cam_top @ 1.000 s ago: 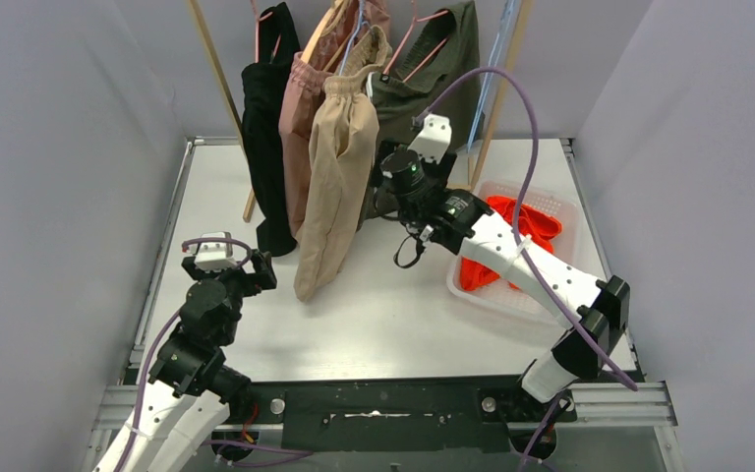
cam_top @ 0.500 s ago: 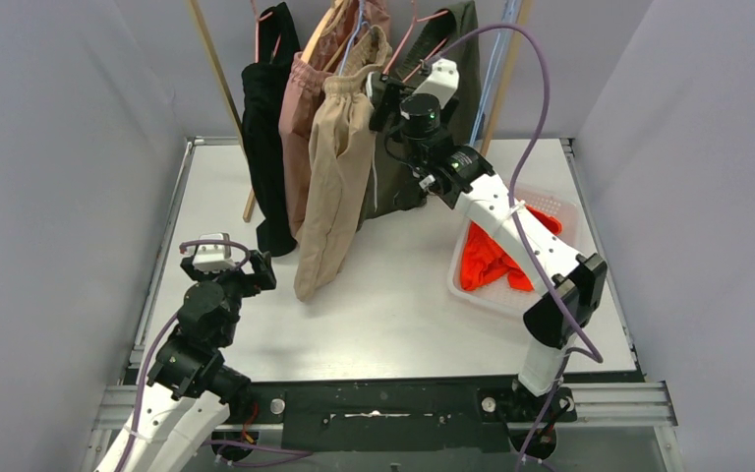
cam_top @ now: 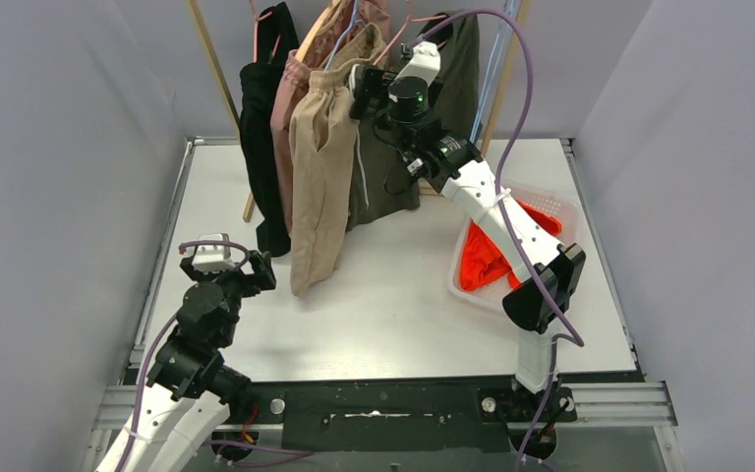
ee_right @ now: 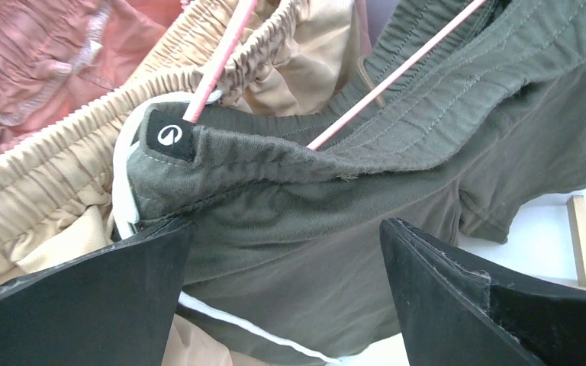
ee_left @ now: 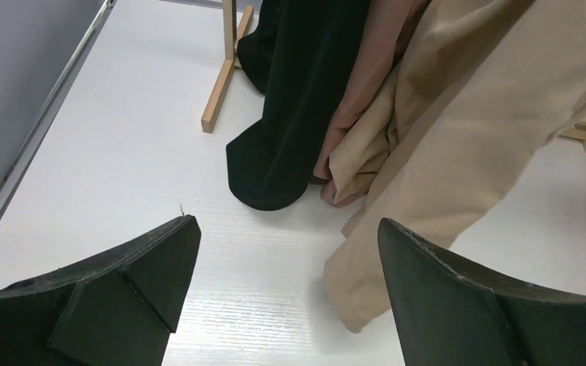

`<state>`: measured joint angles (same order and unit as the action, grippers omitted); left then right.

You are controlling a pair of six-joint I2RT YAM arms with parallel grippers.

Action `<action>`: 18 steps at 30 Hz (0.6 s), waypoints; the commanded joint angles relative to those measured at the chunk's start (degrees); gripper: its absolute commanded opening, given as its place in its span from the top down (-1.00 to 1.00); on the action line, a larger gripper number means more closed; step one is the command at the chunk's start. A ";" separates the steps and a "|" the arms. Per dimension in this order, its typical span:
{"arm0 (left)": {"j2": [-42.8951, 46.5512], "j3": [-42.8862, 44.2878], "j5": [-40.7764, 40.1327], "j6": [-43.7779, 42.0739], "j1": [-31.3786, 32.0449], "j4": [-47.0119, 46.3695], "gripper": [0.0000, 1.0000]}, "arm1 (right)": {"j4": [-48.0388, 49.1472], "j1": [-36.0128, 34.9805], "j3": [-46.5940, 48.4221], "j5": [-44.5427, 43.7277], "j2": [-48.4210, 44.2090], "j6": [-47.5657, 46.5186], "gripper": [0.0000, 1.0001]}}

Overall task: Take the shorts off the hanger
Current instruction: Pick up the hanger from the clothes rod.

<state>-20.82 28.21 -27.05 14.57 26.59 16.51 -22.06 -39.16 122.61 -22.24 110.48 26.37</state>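
The left gripper (ee_left: 288, 259) rests unmoved near the table's (cam_top: 403, 305) near-left corner, jaws apart and empty. On the rack at the far edge hang a limp black garment (cam_top: 261, 128), dusty pink shorts (cam_top: 285, 108) and long beige shorts (cam_top: 317, 167) with gathered elastic waists. The right gripper (ee_right: 286, 225) has climbed to the olive shorts' (ee_right: 336, 252) stitched waistband. Its jaws are spread either side, not clamped, so that pair looks to be next. Crumpled orange shorts (cam_top: 482, 261) lie in the plastic basket (cam_top: 551, 197) by the right edge.

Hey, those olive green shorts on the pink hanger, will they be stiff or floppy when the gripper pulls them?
Probably floppy: the olive green shorts fold and sag in soft creases. The elastic-looking waistband may stretch and snag on the pink hanger before slipping off. The fabric looks thin, so they are likely light.
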 commanded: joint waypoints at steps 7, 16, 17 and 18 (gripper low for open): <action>0.85 0.36 0.58 -0.42 0.31 -2.76 -0.76 | 2.96 -2.84 5.67 7.10 -2.23 -1.70 -0.94; 0.93 0.36 0.50 -0.42 0.31 -2.76 -0.76 | 1.33 1.95 7.28 -3.49 1.14 3.40 -0.90; 0.95 0.36 0.50 -0.42 0.31 -2.75 -0.76 | 1.41 2.58 8.27 -3.19 2.10 3.80 -0.88; 0.96 0.36 0.44 -0.42 0.31 -2.76 -0.76 | 1.77 3.14 8.96 -2.82 2.96 4.01 -0.87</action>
<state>-20.40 28.21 -27.00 14.57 26.59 16.51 -22.26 -39.29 126.85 -21.89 110.85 27.77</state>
